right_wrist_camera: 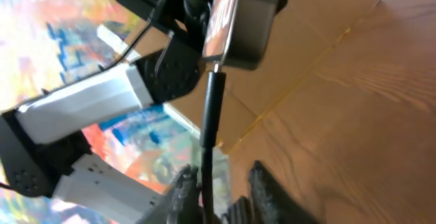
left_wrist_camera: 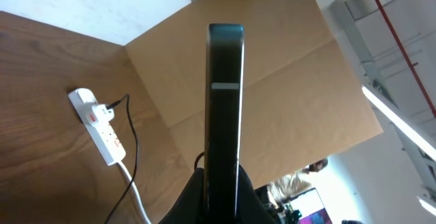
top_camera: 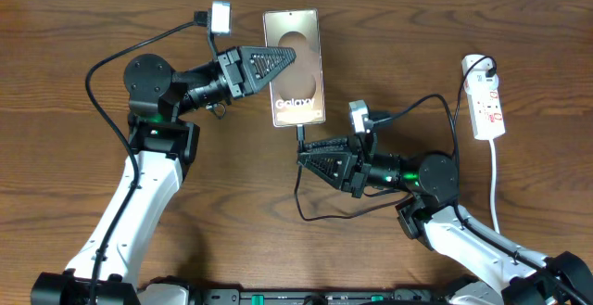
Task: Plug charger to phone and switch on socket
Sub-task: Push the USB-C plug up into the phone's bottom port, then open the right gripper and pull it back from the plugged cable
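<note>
The phone (top_camera: 295,69) shows its face with the "Galaxy" lettering in the overhead view. My left gripper (top_camera: 289,57) is shut on its left edge. In the left wrist view the phone (left_wrist_camera: 225,101) stands edge-on between the dark fingers (left_wrist_camera: 252,197). The charger's connector (right_wrist_camera: 213,81) sits in the port at the phone's (right_wrist_camera: 242,13) bottom end. Its black cable (top_camera: 298,136) runs down from there to my right gripper (top_camera: 302,154). That gripper (right_wrist_camera: 221,171) is open, and the cable lies against its left finger (right_wrist_camera: 185,183). The white socket (top_camera: 487,96) lies at the far right.
The socket's white cord (top_camera: 494,184) trails toward the front edge at the right. Slack black cable loops on the table (top_camera: 310,214) in front of the right gripper. In the left wrist view the socket (left_wrist_camera: 102,129) lies on the wood (left_wrist_camera: 41,81).
</note>
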Controlling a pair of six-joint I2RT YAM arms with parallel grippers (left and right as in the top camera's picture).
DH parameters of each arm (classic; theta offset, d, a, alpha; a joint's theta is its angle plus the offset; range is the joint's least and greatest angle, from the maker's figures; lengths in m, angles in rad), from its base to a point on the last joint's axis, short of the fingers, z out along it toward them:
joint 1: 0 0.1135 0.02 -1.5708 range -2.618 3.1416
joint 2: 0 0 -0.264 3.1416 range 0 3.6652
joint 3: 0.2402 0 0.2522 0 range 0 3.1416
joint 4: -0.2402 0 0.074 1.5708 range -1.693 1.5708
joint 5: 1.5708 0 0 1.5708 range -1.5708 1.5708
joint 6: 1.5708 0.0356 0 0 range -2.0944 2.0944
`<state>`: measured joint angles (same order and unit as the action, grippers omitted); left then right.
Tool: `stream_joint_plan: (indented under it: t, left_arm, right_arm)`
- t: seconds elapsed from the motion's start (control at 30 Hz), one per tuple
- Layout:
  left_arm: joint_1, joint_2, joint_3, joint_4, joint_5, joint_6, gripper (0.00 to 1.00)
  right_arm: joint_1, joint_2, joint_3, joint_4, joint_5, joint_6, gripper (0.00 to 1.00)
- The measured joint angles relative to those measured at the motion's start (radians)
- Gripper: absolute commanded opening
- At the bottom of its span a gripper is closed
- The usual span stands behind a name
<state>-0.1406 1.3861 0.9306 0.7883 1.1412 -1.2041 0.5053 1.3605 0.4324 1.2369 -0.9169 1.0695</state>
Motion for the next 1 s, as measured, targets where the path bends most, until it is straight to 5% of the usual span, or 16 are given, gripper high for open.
stream_joint_plan:
  t: [0.4, 0.53, 0.73, 0.87, 1.0]
  left_arm:
    - [0.0, 0.0, 0.0, -0.059, 0.01, 0.065, 0.07]
    - [0.0, 0.001, 0.0, -0.124, 0.01, 0.11, 0.07]
    - [0.0, 0.0, 0.0, -0.128, 0.01, 0.133, 0.07]
    - [0.0, 0.0, 0.0, -0.128, 0.009, 0.135, 0.07]
    - [0.0, 0.001, 0.0, -0.128, 0.011, 0.136, 0.07]
  right_arm:
    - [-0.008, 0.001, -0.001, -0.205, -0.102, -0.147, 0.68]
    - [-0.061, -0.021, -0.001, -0.21, -0.116, -0.163, 0.95]
    - [-0.168, -0.219, 0.0, -0.357, -0.184, -0.165, 0.95]
    - [-0.187, -0.359, 0.002, -0.787, -0.096, -0.27, 0.95]
    - [-0.186, -0.481, -0.004, -1.0, 0.038, -0.327, 0.86]
